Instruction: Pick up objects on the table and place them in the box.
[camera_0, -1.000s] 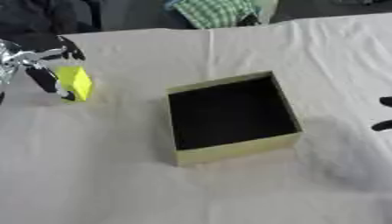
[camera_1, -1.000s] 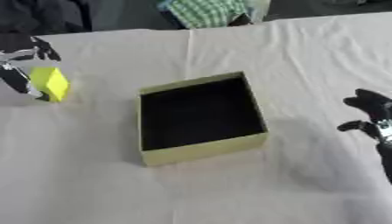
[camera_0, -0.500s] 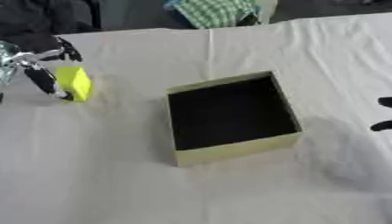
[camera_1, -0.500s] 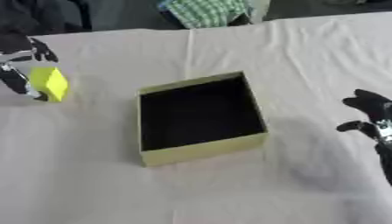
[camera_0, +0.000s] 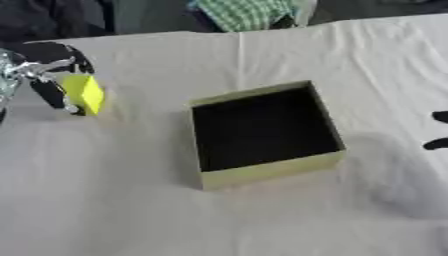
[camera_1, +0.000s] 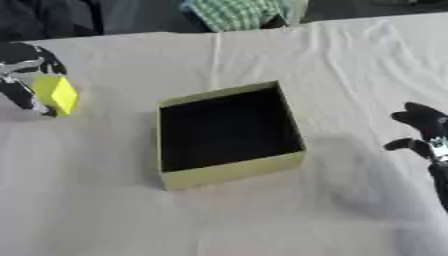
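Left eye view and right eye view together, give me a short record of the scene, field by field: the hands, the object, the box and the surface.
left hand: at the left edge, fingers curled round the yellow block
yellow block: held in the left hand, left of the box and apart from it
box: open, dark inside, yellowish walls, nothing visible in it
right hand: at the right edge, fingers relaxed, holding nothing
surface: white cloth over the table, creased
task stage: block not yet in the box

The left robot hand (camera_0: 39, 80) is seen with black fingers and silver metal joints; the right robot hand (camera_1: 424, 135) is black with a pale wrist part.
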